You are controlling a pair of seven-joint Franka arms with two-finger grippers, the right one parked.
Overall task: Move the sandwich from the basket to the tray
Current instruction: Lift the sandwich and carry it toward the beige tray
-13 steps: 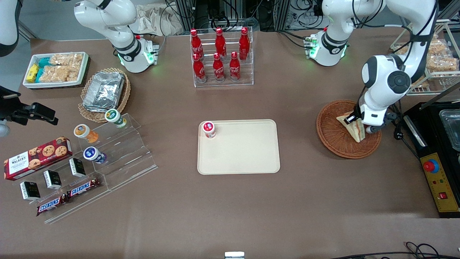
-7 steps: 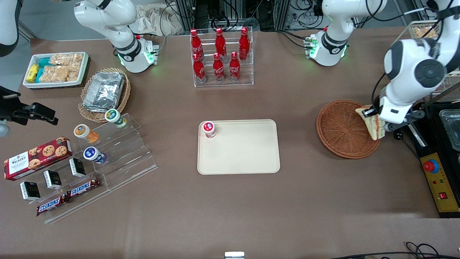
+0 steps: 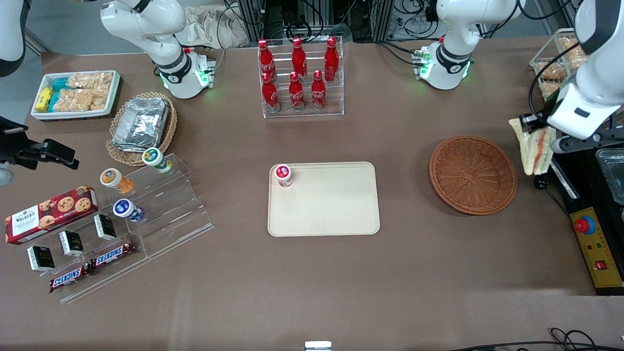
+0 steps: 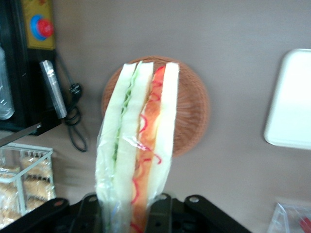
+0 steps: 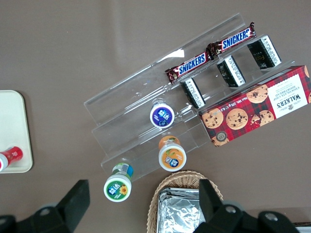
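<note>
Front view: my gripper [image 3: 531, 130] pinches the sandwich [image 3: 532, 151], now lifted clear of the empty basket [image 3: 473, 174], well apart from the tray [image 3: 323, 199]. Wrist view: sandwich [image 4: 137, 145] hangs above basket [image 4: 194, 107]; carrying comes next.

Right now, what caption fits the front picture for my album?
The gripper holds the sandwich in the air beside the basket, with the tray waiting.
</note>
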